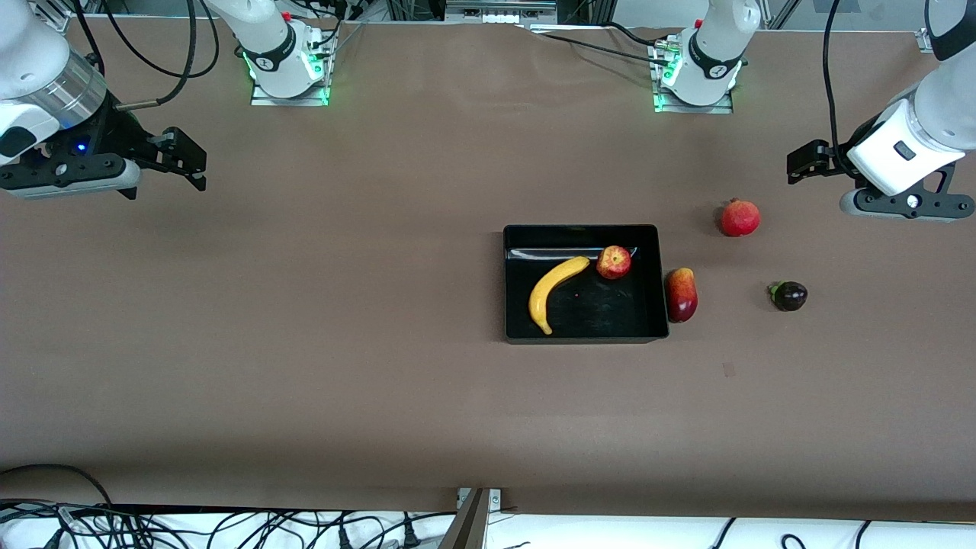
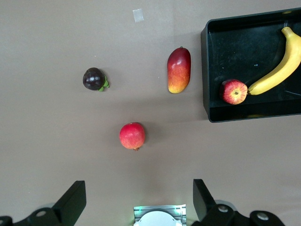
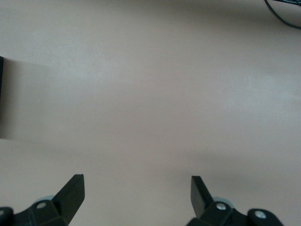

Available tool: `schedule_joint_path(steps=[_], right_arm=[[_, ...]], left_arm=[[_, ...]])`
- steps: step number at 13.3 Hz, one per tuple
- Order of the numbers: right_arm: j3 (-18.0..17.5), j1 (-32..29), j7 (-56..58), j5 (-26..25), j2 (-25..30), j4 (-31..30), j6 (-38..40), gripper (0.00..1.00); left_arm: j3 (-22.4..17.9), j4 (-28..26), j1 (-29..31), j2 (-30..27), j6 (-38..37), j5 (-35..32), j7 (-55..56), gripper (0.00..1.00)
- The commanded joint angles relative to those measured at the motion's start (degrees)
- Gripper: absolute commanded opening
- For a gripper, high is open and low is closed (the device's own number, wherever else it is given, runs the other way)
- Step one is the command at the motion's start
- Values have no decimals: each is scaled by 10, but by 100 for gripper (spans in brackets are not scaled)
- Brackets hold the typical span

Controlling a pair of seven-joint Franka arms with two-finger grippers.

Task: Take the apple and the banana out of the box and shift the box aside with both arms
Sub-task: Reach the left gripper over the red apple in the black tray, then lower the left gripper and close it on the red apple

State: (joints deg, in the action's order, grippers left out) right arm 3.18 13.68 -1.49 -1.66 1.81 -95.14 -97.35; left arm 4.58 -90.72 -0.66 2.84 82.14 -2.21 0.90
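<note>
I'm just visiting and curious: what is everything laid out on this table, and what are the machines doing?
box: one, black, open, mid-table.
banana: one, yellow, in the box.
apple: one, red and yellow, in the box at the banana's tip.
mango: one, red and yellow, on the table right beside the box's wall toward the left arm's end.
pomegranate: one, red, farther from the front camera than the mango.
mangosteen: one, dark purple, green stem, toward the left arm's end.
left gripper: open, empty, raised near the pomegranate.
right gripper: open, empty, waiting over bare table.
</note>
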Motion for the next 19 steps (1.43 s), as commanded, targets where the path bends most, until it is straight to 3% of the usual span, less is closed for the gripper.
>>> schedule_joint_path(steps=[1,8,10,15,19], right_arm=[[-1,0,0,8,1,7,8,100],[-1,0,0,8,1,7,8,100],[-1,0,0,8,1,7,8,100],[-1,0,0,8,1,7,8,100],[-1,0,0,8,1,7,8,100]], left_arm=[[-2,21,6,9,-17,21,-6,100],[-1,18,0,11,-61,19,-1,100],[18,2,-7,42,-90,26,0,100],[32,1,-56,165,62,25,11,100],[31,-2,-151,210,134,10,147,100]])
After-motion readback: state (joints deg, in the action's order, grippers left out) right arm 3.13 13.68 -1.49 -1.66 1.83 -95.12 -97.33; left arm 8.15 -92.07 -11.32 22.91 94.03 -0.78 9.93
